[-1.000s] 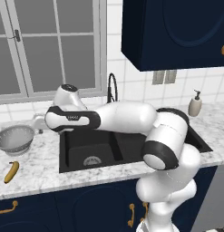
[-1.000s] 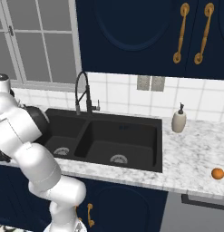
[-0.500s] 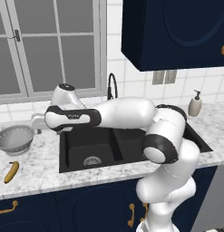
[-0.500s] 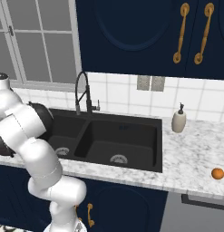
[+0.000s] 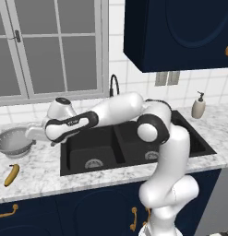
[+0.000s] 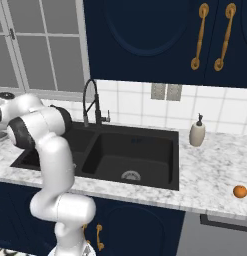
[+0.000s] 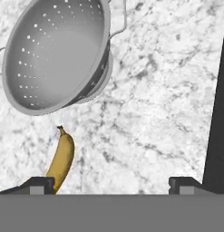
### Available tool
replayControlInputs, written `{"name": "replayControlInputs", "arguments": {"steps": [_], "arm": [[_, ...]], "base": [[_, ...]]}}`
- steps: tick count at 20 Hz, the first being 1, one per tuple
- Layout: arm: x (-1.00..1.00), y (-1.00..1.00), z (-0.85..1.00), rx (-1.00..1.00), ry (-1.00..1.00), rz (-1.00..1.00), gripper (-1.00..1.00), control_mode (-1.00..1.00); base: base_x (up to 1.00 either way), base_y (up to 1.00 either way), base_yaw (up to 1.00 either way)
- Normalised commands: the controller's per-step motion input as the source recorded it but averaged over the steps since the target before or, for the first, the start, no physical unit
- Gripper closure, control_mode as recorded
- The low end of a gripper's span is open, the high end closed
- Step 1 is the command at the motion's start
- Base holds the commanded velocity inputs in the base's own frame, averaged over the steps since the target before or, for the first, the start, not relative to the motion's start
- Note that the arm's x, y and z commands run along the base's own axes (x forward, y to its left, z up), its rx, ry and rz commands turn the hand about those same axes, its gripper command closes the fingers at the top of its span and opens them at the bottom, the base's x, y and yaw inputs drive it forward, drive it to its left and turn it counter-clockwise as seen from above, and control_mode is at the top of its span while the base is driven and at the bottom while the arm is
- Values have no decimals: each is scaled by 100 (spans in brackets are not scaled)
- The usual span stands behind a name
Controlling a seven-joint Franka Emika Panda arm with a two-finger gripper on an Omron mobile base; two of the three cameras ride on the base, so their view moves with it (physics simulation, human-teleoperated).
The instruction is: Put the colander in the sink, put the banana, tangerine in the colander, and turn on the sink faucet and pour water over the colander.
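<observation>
Arm stretched far left over the marble counter [image 5: 41, 177], hand out past the left edge of the sink [image 5: 134, 145]. Gripper [image 7: 111, 183] spread wide, nothing between the fingertips [image 7: 41, 185]; bare marble under the gap.

Colander [image 5: 13, 142] upright on the counter left of the sink, not in a basin. Same colander [image 7: 56, 54] in the hand view: perforated silver bowl, empty, wire rim handles at two sides, standing on its base ring.

Banana [image 5: 12, 175] flat on the counter nearer the front edge than the colander, apart from it. In the hand view, banana [image 7: 61, 161] just beside the left fingertip, stem end pointing toward the colander, small gap between the two.

Tangerine [image 6: 239, 191] alone on the counter well right of the sink, near the front edge.

Sink faucet [image 6: 91, 102] behind the divider between basins, arched neck over the left basin. Both basins dry and empty, drains visible. Soap dispenser [image 6: 197, 133] at the sink's back right corner.
</observation>
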Motion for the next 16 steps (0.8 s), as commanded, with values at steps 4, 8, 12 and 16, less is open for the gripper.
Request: {"name": "replayControlInputs", "arguments": {"steps": [4,8,12,16], "arm": [[34,44,0,-3,-1,0,-100,-100],[44,45,-12,-8,0,-1,-100,-100],[39,19,-22,-9,0,-4,-100,-100],[45,10,-24,-1,0,-8,-100,-100]], "base": [[0,0,0],[0,0,0],[0,0,0],[0,0,0]]}}
